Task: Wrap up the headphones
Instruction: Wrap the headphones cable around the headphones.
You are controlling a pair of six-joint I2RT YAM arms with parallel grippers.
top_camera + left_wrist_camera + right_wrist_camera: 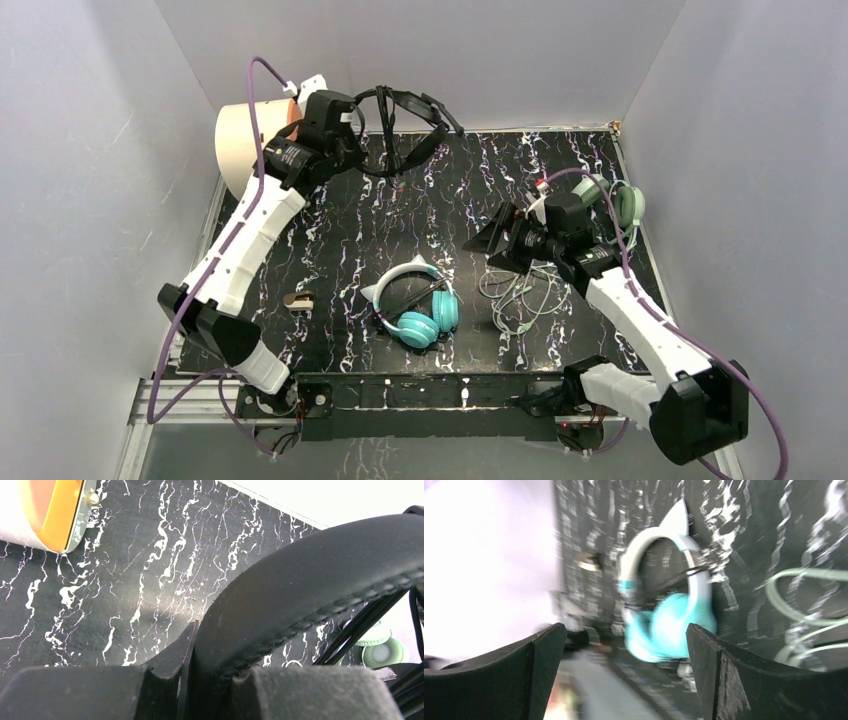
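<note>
Altogether three headsets — teal (420, 326), black (418, 99), sage-green (627, 206)

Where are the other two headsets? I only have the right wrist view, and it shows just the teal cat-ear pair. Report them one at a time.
Observer: The black headphones are at the table's far edge, left of centre, with the left jaws shut on their headband.
Operator: Now give me the third pair.
Observer: The sage-green headphones lie at the far right of the table, beside the right arm's wrist. Their light cable is still in loose loops, not wrapped.
</note>
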